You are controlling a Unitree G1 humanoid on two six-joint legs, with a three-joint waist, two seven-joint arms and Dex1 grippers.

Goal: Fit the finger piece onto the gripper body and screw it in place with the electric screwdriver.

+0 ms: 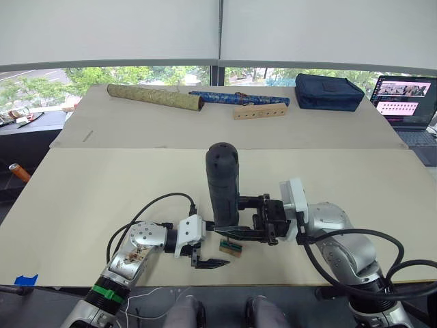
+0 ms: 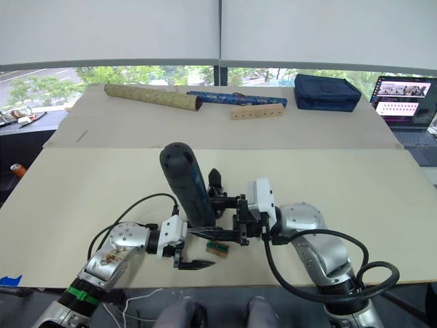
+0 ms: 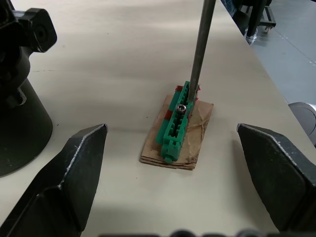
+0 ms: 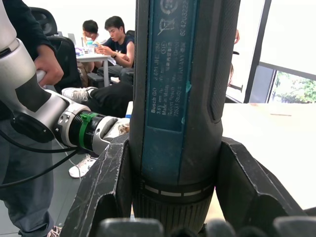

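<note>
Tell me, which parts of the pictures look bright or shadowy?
Left eye view: windows bright, table evenly lit, faint shadow under the left gripper. Left wrist view: soft shadow beside the green block. Right wrist view: the screwdriver dark against glaring windows.

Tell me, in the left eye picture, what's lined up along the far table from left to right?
Patterned roll → blue patterned roll → wooden block with holes → dark blue bag → laptop.
</note>
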